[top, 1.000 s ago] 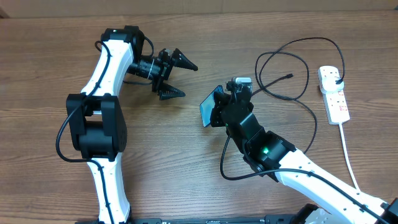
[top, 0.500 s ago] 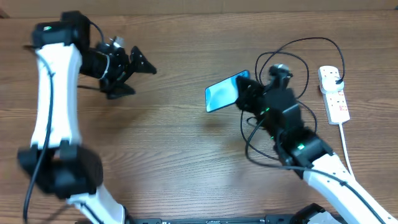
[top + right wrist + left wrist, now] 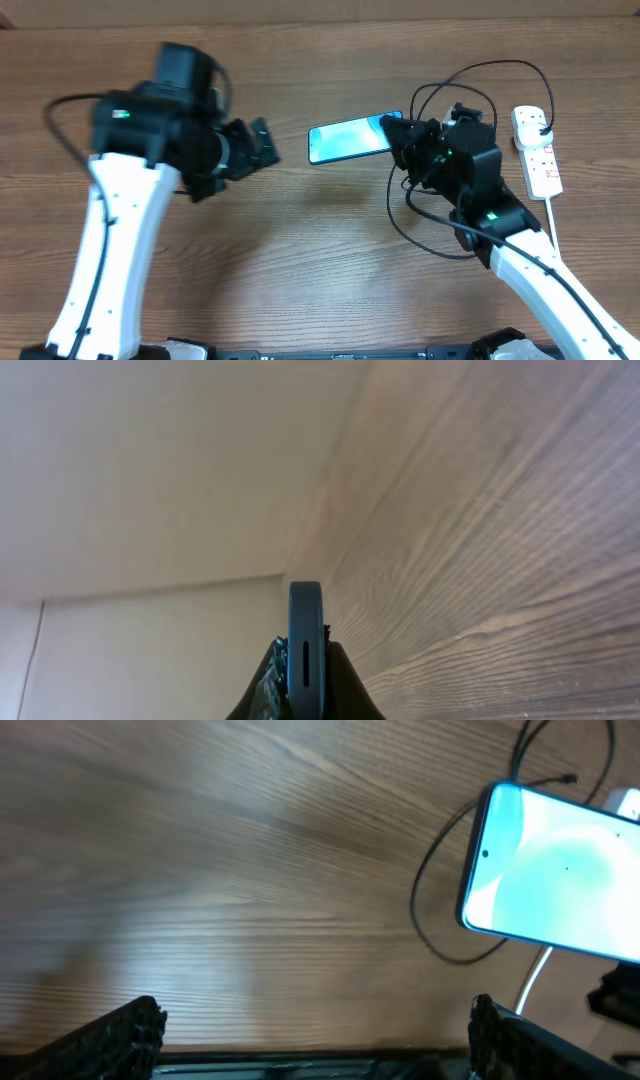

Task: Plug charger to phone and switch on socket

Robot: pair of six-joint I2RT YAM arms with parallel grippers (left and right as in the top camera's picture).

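Right of centre over the table [image 3: 300,260]: phone [image 3: 348,140], pinched at one short end by right gripper [image 3: 396,133], jaws closed on it, screen up, seemingly lifted off the wood. Probably held out so left gripper can take hold of it; charger [image 3: 497,66] looped just behind right arm, between phone and socket [image 3: 538,152] at far right. Small dark dot near phone's free end, so port likely at the gripped end, nearest the cable. Left gripper [image 3: 258,152] spread wide, empty, facing phone from well apart; likely about to close on phone's free end.

Hard to make out: connector tip, lost among loops by right arm; port itself, in no view; socket switch, too small to read; black plug, seemingly seated in socket. From right wrist, phone edge-on only. From left wrist, phone cut off at frame edge, fingertips [image 3: 125,1030] barely in shot.
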